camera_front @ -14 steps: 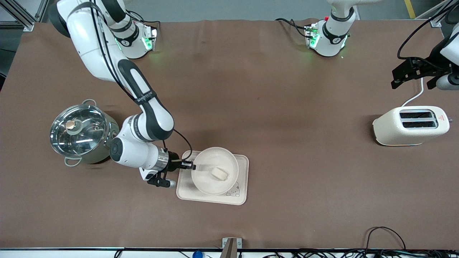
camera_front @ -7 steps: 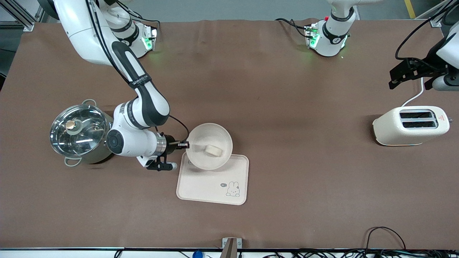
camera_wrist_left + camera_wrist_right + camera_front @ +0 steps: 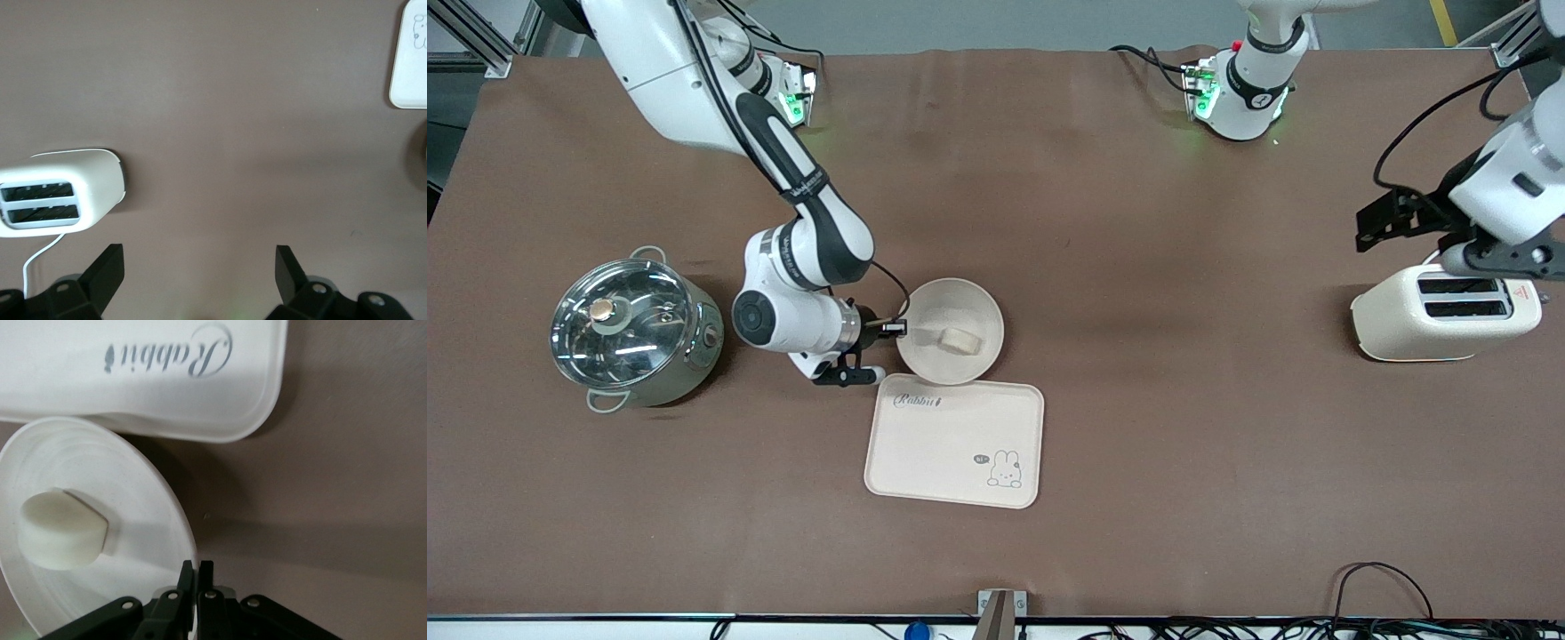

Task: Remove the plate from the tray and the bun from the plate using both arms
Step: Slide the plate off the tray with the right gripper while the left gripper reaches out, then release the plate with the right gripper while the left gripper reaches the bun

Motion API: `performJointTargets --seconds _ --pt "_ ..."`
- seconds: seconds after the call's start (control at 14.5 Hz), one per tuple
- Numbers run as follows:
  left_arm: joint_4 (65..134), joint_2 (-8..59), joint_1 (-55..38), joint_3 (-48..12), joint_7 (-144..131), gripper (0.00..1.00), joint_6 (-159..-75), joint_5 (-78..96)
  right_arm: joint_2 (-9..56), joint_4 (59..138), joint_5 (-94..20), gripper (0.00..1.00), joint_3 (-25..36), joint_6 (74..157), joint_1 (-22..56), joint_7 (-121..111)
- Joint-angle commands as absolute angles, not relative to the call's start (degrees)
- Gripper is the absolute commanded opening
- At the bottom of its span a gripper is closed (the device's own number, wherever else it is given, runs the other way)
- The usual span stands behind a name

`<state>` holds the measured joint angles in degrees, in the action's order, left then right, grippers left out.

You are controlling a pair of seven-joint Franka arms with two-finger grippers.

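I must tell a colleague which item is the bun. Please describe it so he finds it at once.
Start at the rectangular rabbit tray in the table's middle. Just farther from the front camera is the round plate, its rim pinched by the right gripper. The bun is the small pale oblong block lying in it.

left gripper (image 3: pixel 199 267) spread wide | over table (image 3: pixel 220 100) | toaster (image 3: pixel 60 193) | tray (image 3: pixel 412 60) corner, probably

Your right arm reaches down from its base at eleven o'clock, elbow bent, wrist turned mostly down; the right gripper (image 3: pixel 900 328) leans toward three o'clock with its fingers (image 3: pixel 188 577) pinched together on the plate (image 3: pixel 934 307) rim. Your left arm waits at three o'clock, left gripper (image 3: pixel 200 270) spread wide, facing down.
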<state>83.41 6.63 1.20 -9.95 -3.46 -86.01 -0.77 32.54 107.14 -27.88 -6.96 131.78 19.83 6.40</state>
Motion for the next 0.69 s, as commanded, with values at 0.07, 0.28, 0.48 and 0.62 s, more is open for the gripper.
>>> performJointTargets --seconds 0.07,0.28,0.48,0.62 --pt "82.7 10.7 -1.0 -10.0 -4.1 1.0 -88.7 0.4 27.3 115.6 -28.3 0.0 -10.4 138.8 19.7 5.9" --pt "82.7 14.4 -3.8 -10.0 -6.0 1.0 -92.0 2.5 27.1 118.0 -28.4 0.0 -11.4 143.4 19.7 5.8" --pt "82.7 18.0 -8.5 -10.0 -12.7 1.0 -95.7 2.4 26.6 118.4 -28.5 0.1 -11.4 143.0 19.4 5.5" --pt "82.8 20.7 -11.2 -10.1 -17.1 1.0 -98.2 2.5 26.6 118.3 -28.5 0.26 -11.4 143.0 19.2 5.5"
